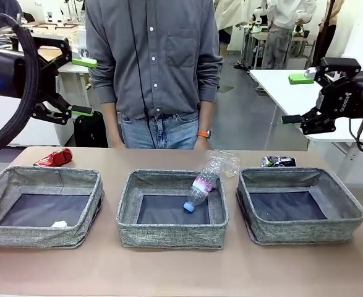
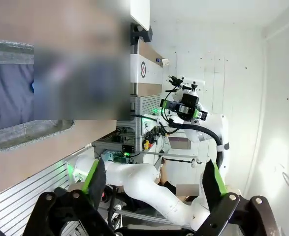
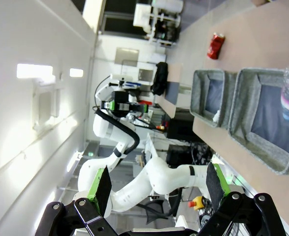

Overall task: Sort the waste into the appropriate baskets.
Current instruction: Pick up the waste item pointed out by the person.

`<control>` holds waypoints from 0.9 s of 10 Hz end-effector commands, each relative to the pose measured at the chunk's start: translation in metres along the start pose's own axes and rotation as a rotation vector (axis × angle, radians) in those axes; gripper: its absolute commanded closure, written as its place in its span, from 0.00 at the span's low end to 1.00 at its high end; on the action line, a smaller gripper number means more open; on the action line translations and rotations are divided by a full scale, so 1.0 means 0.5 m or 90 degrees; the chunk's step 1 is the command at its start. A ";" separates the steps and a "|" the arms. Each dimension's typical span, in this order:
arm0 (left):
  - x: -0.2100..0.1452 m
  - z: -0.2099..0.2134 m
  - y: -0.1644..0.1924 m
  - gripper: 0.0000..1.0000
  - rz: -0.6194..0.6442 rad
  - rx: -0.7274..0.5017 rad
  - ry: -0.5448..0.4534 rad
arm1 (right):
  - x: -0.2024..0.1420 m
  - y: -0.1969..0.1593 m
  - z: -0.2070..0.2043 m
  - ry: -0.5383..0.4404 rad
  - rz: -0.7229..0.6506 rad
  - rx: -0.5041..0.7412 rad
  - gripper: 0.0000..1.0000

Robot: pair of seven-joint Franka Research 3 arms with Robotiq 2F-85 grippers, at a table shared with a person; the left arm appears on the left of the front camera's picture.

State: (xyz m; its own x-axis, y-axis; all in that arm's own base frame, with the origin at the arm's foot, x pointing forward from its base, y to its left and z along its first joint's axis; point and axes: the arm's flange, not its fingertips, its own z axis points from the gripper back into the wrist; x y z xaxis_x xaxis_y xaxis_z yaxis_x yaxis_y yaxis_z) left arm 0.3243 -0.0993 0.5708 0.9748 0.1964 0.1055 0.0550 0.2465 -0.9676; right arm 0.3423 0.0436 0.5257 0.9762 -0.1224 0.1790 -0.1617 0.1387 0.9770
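Partly binned already: clear plastic bottle (image 1: pixel 202 183), slanted cap-down into middle basket (image 1: pixel 172 236), body propped on its far right rim; small white paper ball (image 1: pixel 59 224) at the near edge of left basket (image 1: pixel 39 236). Out on the table (image 1: pixel 169 272): clear plastic cup (image 1: pixel 230 162) just beyond that same far right corner, close to the bottle's base, contact hard to tell; red can (image 1: pixel 54 158) on its side just beyond the left basket; dark can (image 1: pixel 278 161) on its side just beyond right basket (image 1: pixel 305 232). Farther out, high above the table at either side: left gripper (image 1: pixel 82 86) and right gripper (image 1: pixel 295 99), jaws of both spread wide, nothing between the pads. Past the far edge, a person (image 1: pixel 153 62) standing, arms down. Likely next: one of the cans. For the red one, swing the left gripper over the can and tilt it to point down, turn the wrist so the pads span the short width, not the length, and pinch at mid-body. Close gently, since a can lying on its side may roll or slip. Lift clear of the woven rim before travelling, then release low inside the chosen basket. Keep away from the person's hands near the far edge.
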 end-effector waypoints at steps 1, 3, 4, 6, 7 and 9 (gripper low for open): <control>-0.004 0.002 -0.005 0.00 0.006 -0.002 -0.001 | 0.004 0.008 -0.004 -0.006 -0.005 0.013 0.00; -0.004 0.002 -0.005 0.00 0.006 -0.002 -0.001 | 0.004 0.008 -0.004 -0.006 -0.005 0.013 0.00; -0.004 0.002 -0.005 0.00 0.006 -0.002 -0.001 | 0.004 0.008 -0.004 -0.006 -0.005 0.013 0.00; -0.004 0.002 -0.005 0.00 0.006 -0.002 -0.001 | 0.004 0.008 -0.004 -0.006 -0.005 0.013 0.00; -0.004 0.002 -0.005 0.00 0.006 -0.002 -0.001 | 0.004 0.008 -0.004 -0.006 -0.005 0.013 0.00; -0.004 0.002 -0.005 0.00 0.006 -0.002 -0.001 | 0.004 0.008 -0.004 -0.006 -0.005 0.013 0.00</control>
State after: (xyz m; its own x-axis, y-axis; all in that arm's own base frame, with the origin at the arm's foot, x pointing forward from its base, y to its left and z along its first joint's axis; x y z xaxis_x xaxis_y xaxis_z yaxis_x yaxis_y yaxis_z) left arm 0.3243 -0.0992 0.5708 0.9748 0.1965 0.1054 0.0549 0.2465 -0.9676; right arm 0.3423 0.0436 0.5257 0.9762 -0.1224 0.1790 -0.1617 0.1387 0.9770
